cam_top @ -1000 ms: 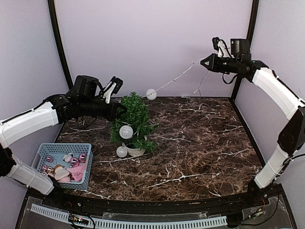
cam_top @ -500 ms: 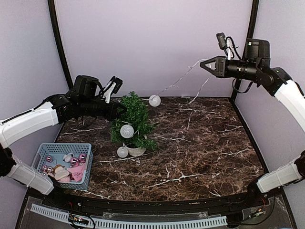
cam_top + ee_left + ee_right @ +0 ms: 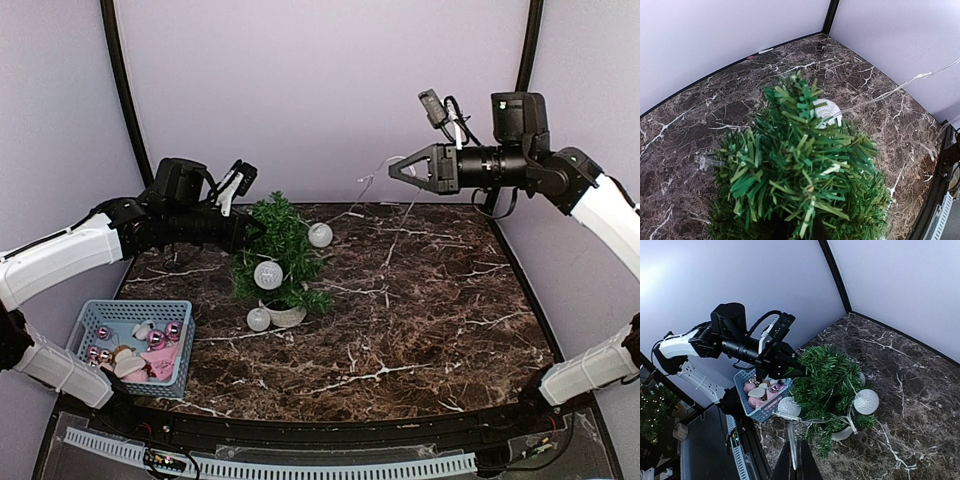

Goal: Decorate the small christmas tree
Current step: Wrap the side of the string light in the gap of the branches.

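- The small christmas tree (image 3: pixel 288 240) stands at the left rear of the bench (image 3: pixel 430 310), its bushy dark-green needles rising over a round white pot (image 3: pixel 285 317).
- White balls (image 3: pixel 320 235) strung on a thin wire (image 3: pixel 920 75) hang across its front.
- Left gripper (image 3: pixel 250 232): jaws closed on the tree's upper branches.
- Right gripper (image 3: pixel 392 168): jaws pinched on the wire, high above the bench.

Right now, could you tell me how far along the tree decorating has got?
Done: three white globes of the light string sit around the small christmas tree. In hand: the right tool holds the string's free end in the air; the left tool is buried in the branches, seemingly steadying it. Left: draping that end, plus the pink baubles in the blue basket.
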Robot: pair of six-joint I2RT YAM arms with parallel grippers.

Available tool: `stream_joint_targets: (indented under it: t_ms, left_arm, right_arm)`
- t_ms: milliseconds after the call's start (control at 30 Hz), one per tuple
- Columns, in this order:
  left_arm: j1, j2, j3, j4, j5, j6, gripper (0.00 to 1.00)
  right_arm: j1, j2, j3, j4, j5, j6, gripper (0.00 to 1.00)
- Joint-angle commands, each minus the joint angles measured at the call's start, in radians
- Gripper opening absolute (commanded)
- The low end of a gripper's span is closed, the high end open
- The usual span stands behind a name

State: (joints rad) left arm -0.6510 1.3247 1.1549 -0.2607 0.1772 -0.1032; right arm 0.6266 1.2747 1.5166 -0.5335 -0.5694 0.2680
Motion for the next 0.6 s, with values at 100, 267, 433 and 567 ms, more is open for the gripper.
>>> stream_joint_targets:
  t_ms: [100, 267, 433, 567]
  left_arm:
    - [-0.002, -0.03, 0.013, 0.021, 0.039, 0.039, 0.05]
    - [-0.003, -0.042, 0.004, 0.02, 0.041, 0.046, 0.07]
    - [-0.002, -0.047, -0.004, 0.013, 0.046, 0.051, 0.07]
    - [-0.002, -0.047, -0.009, 0.014, 0.058, 0.052, 0.07]
  right_arm:
    - [0.054, -0.034, -0.014, 0.123, -0.125, 0.068, 0.0]
    - [0.078, -0.031, -0.033, 0.17, -0.16, 0.095, 0.0]
    - [0.092, -0.052, -0.032, 0.204, -0.206, 0.123, 0.0]
    - [0.098, -0.073, -0.049, 0.251, -0.232, 0.15, 0.0]
